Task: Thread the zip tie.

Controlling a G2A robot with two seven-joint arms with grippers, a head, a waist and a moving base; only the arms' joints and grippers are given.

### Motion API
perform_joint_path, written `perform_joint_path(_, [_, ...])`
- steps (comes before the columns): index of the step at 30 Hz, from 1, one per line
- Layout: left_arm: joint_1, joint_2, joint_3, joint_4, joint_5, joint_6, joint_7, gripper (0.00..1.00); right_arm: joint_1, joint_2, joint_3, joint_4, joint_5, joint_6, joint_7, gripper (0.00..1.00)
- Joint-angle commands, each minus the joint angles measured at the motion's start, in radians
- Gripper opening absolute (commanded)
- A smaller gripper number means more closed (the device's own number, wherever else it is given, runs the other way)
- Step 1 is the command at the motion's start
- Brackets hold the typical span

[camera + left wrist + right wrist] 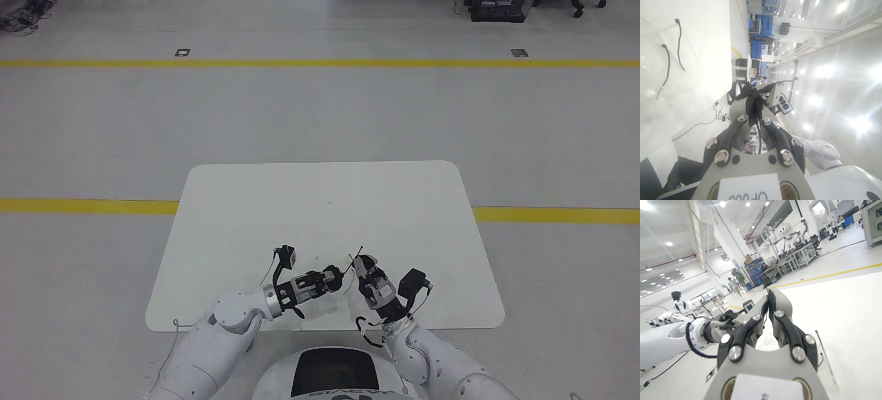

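Observation:
A thin black zip tie [357, 254] is held between both grippers just above the near middle of the white table [320, 200]. My right gripper [769, 294] is shut on it, and the tie's tip [766, 288] pokes out past the fingertips. My left gripper [753, 95] is shut on the same tie, whose strand [759, 130] runs back between its fingers. In the top view the left gripper [335, 279] and right gripper [360, 272] nearly touch, tips facing each other.
Two spare zip ties [679, 41] [667, 64] lie on a clear sheet [691, 62]; one spare tie [821, 341] also shows beside the right gripper. The table's near edge [300, 328] is close under both arms.

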Motion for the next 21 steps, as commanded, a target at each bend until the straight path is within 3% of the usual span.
perform_joint_path(1, [0.000, 0.000, 0.000, 0.000, 0.000, 0.000, 0.000, 0.00, -0.001, -0.001, 0.003, -0.001, -0.003, 0.000, -0.001, 0.00])
perform_joint_path(21, [0.000, 0.000, 0.000, 0.000, 0.000, 0.000, 0.000, 0.00, -0.015, -0.011, 0.031, -0.004, -0.029, 0.000, 0.024, 0.00])
